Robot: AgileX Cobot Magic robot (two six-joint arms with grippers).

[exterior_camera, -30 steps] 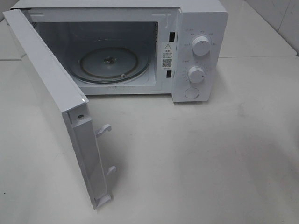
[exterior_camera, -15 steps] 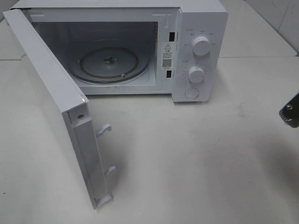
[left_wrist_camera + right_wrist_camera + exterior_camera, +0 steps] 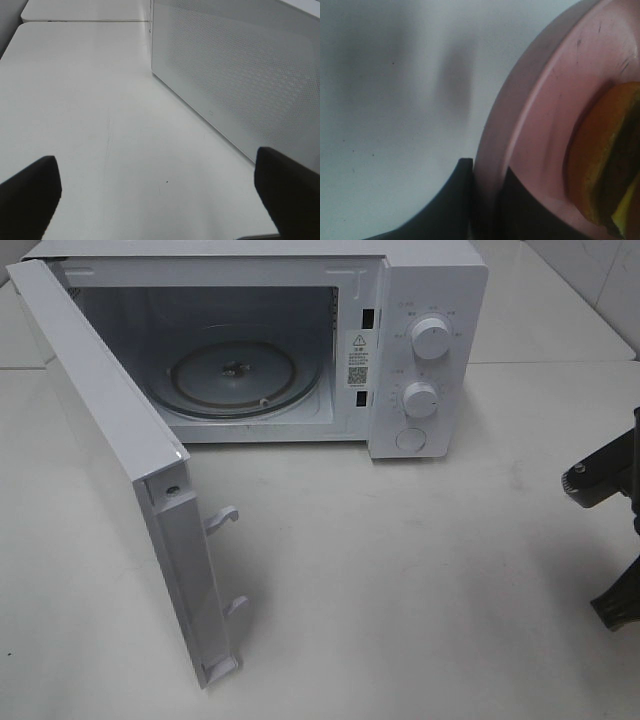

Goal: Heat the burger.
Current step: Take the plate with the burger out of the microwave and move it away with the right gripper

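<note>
White microwave sits at the far side of the desk, door swung fully open toward the left, two latch hooks showing on its free edge. Glass turntable lies bare inside the cavity. Two knobs and a round button stand on the control panel at the right of the cavity. Right tool is clamped on the rim of the pink plate, one finger on each side of the rim; in the exterior high view only dark parts of that arm show at the right edge. The burger sits on the plate, just beside the gripped rim; bun, dark patty and yellow layer partly visible. Left tool has its jaws spread wide, holding nothing, above bare desk beside the perforated face of the door.
</note>
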